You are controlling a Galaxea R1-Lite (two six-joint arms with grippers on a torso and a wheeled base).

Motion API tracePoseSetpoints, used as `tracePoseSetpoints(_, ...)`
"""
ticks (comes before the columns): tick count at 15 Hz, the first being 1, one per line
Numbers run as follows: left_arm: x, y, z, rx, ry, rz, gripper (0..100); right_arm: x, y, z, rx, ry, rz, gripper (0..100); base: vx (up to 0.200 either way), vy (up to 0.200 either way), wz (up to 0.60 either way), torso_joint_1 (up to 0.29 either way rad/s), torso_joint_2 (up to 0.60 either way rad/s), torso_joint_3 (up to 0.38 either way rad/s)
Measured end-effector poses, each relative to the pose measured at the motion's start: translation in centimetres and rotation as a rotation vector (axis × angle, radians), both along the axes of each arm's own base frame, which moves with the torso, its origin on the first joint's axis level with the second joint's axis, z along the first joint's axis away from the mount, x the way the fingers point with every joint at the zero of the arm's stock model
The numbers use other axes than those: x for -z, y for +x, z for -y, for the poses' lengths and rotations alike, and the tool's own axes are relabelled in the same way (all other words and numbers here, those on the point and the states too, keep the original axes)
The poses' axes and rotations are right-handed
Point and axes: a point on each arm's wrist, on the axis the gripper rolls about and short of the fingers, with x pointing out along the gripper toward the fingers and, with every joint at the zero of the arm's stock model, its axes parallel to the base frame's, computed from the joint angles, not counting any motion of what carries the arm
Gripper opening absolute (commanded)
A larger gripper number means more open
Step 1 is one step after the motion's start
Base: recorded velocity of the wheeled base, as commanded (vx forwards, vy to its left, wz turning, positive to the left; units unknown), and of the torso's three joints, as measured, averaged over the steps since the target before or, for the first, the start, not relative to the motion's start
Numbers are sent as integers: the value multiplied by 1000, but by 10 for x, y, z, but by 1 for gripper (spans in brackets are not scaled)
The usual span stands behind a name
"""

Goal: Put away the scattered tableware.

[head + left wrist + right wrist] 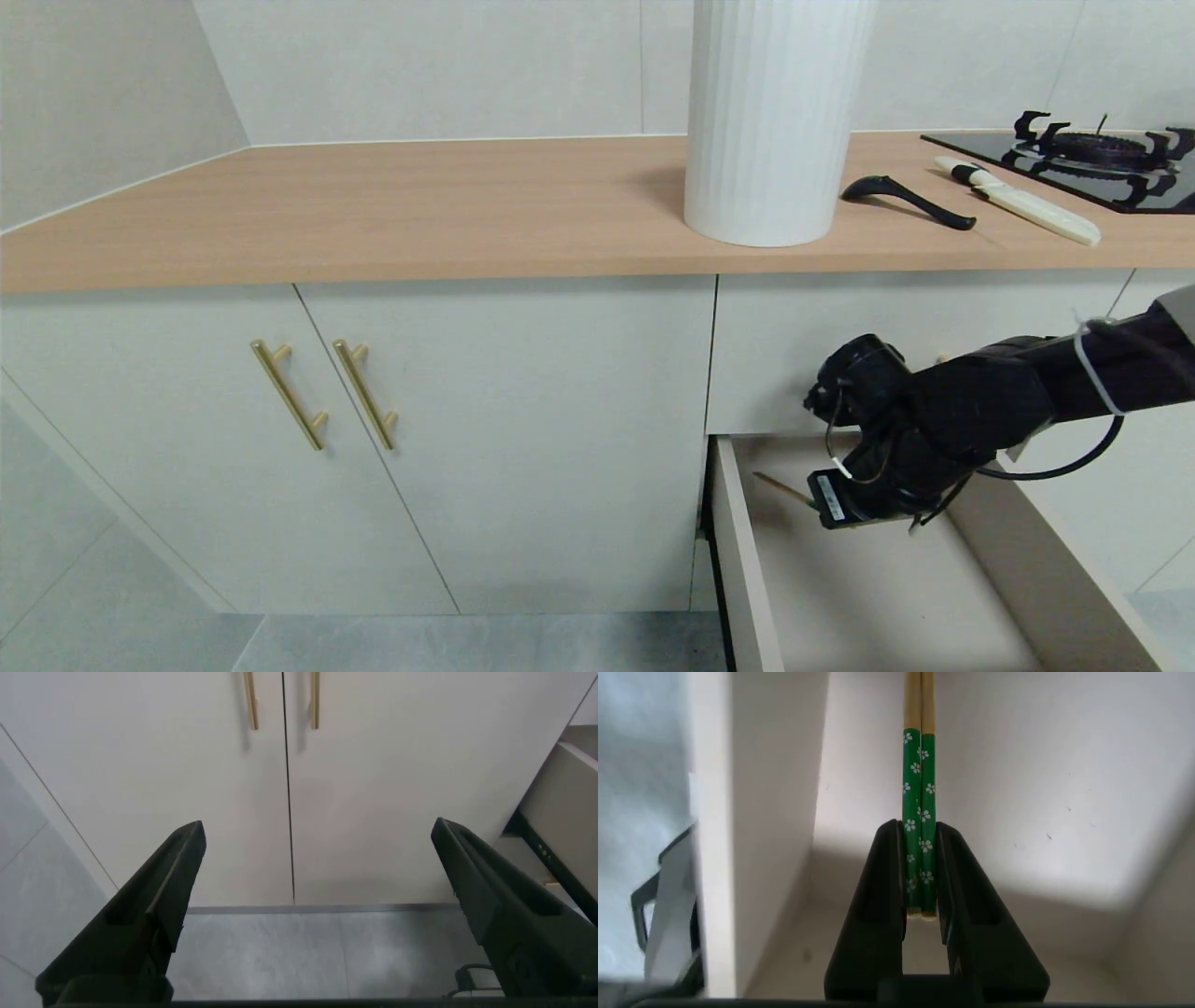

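Chopsticks (920,793), two of them, clenched in the right tool (920,833) over the open drawer (742,551), lower right, mostly hidden behind that tool in the head view. Left tool (318,831) gapes empty. One black spoon (906,199), one knife (1022,203) on the counter (420,215), upper right; vase (770,121) top cut off.

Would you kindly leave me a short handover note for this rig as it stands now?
The right hand is shut on the green-ended chopsticks, over the open drawer, not yet released.
The left hand is open and empty, facing the cabinet doors.
On the countertop: black spoon and white knife, beside the white cylinder.
Done: drawer open, chopsticks picked up.
Left: drop the chopsticks in the drawer, then likely the spoon and knife; shut the drawer.
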Motion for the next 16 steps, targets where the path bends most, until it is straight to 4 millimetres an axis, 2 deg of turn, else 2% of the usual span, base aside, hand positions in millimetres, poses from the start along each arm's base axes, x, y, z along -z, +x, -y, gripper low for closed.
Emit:
tracePoseSetpoints(9,0,0,0,0,0,0,100,52,6,-12,-20,-89,-119,0,0,0,0,0,0,0)
tracePoseSetpoints(16,0,0,0,0,0,0,100,89,15,-19,-12,-129,-130,0,0,0,0,0,0,0)
